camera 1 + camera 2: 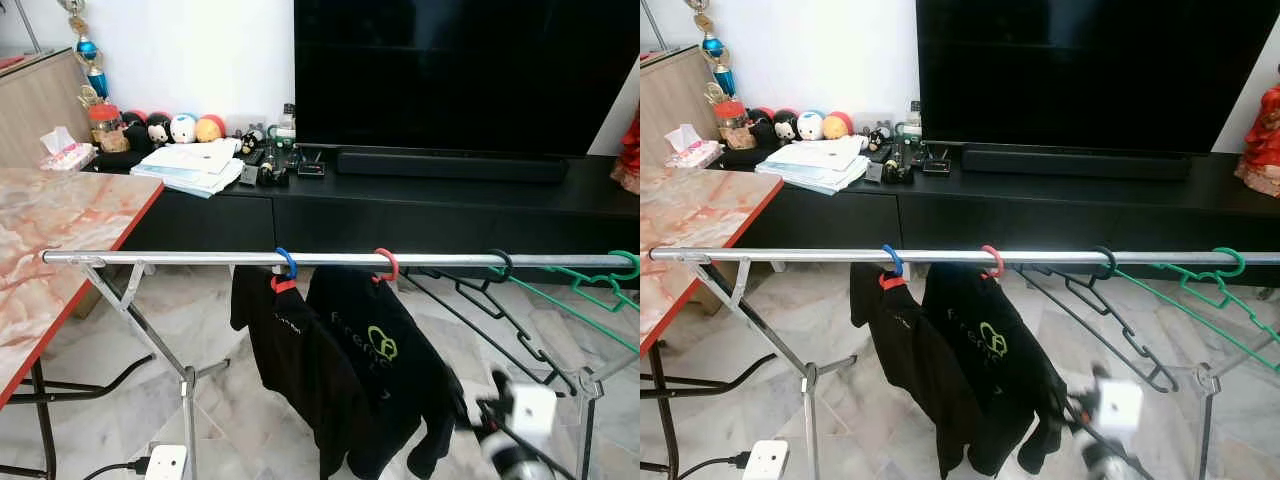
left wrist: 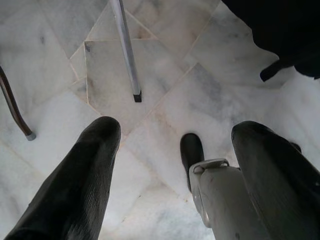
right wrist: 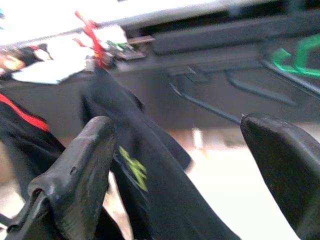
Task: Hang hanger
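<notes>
Chromed metal forms the clothes-rack rail (image 1: 200, 258), which runs level across the head views in front of a black TV console (image 1: 420, 205). Four hangers are hooked on it: a blue hanger (image 1: 286, 262) and a red hanger (image 1: 386, 264), each carrying a black T-shirt (image 1: 370, 370), then an empty black hanger (image 1: 500, 290) and an empty green hanger (image 1: 600, 285), both tilted along the rail.

Low on the robot's right, below the rail, the right gripper (image 1: 478, 410) is seen blurred. In its wrist view the two black fingers (image 3: 80, 175) are spread wide apart with nothing gripped between them. Between and beyond them hangs the T-shirt with the yellow-green print; past the far fingertip lie the black hanger (image 3: 210, 107) and the green hanger (image 3: 295, 62).

The left gripper (image 2: 175, 165) is pointed down at the white marble floor (image 2: 45, 55), and its fingers (image 2: 75, 180) are likewise parted and empty. A rack leg (image 2: 127, 55) stands beyond the fingertips, and the robot's own foot (image 2: 192, 152) is seen between them.

A marble-patterned table (image 1: 50, 240) with a red edge stands on the robot's left.
</notes>
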You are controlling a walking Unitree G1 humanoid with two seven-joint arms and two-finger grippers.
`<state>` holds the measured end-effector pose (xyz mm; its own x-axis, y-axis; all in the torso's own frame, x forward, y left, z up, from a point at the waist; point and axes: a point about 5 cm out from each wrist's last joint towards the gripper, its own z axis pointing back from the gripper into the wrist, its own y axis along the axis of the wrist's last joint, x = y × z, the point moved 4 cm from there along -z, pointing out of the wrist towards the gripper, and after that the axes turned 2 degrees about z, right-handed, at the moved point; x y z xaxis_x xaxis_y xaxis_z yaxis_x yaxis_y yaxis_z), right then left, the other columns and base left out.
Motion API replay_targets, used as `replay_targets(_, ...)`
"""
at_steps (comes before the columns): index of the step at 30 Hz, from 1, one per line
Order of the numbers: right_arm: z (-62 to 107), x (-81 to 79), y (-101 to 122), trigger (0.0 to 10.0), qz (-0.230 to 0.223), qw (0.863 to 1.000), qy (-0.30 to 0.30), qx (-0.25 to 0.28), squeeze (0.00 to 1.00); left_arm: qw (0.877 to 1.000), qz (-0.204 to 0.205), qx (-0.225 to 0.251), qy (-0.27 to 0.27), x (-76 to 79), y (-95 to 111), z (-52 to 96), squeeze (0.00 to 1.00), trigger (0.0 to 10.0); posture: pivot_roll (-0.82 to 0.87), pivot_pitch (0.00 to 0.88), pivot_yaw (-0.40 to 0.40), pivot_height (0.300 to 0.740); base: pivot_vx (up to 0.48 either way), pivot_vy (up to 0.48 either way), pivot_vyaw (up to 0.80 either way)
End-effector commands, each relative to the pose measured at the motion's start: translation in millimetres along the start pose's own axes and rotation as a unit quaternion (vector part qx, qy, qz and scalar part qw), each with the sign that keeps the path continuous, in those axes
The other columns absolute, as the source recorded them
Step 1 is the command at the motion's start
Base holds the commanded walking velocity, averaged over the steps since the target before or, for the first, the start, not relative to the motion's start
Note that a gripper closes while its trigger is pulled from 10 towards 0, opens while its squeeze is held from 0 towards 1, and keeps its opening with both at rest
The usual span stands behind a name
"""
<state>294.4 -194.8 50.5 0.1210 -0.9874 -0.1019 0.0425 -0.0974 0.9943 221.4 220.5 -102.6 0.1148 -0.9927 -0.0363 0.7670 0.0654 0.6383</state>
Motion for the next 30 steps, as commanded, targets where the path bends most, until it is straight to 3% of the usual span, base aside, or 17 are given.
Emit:
replay_targets(1,-5.2,-3.9,3.3,10.0,-0.02,1.0,0.001,-0.005,0.0,1.0,0.013,-0.001,0.004,-1.6,-3.7,0.9,0.0,10.0,0.03,0.0,-0.014,0.74,0.0,0.0,0.0)
replay_targets(6,-15.1,-8.7,1.4,10.0,-0.048,0.999,-0.002,-0.021,0.0,0.999,0.033,-0.008,0.01,-2.3,-5.9,1.0,0.0,10.0,0.04,0.0,-0.016,0.74,0.0,0.096,0.0)
replay_targets(15,-12.9,-12.3,-1.6,10.0,-0.058,0.998,-0.01,-0.037,0.0,1.0,0.008,-0.01,0.012,-7.5,-4.7,1.2,0.0,10.0,0.02,0.0,0.013,0.74,0.0,0.451,0.0)
replay_targets(22,-16.6,-19.0,-1.2,10.0,-0.064,0.997,-0.01,-0.039,0.0,1.0,0.004,-0.01,0.011,-10.3,-5.0,1.6,0.0,10.0,0.03,0.0,0.024,0.74,0.0,0.0,0.0)
replay_targets(30,-25.5,-16.2,6.6,10.0,-0.055,0.998,-0.018,-0.027,0.0,1.0,0.005,-0.013,0.004,-10.2,-5.8,1.8,0.0,10.0,0.03,0.0,0.027,0.74,0.0,0.0,0.0)
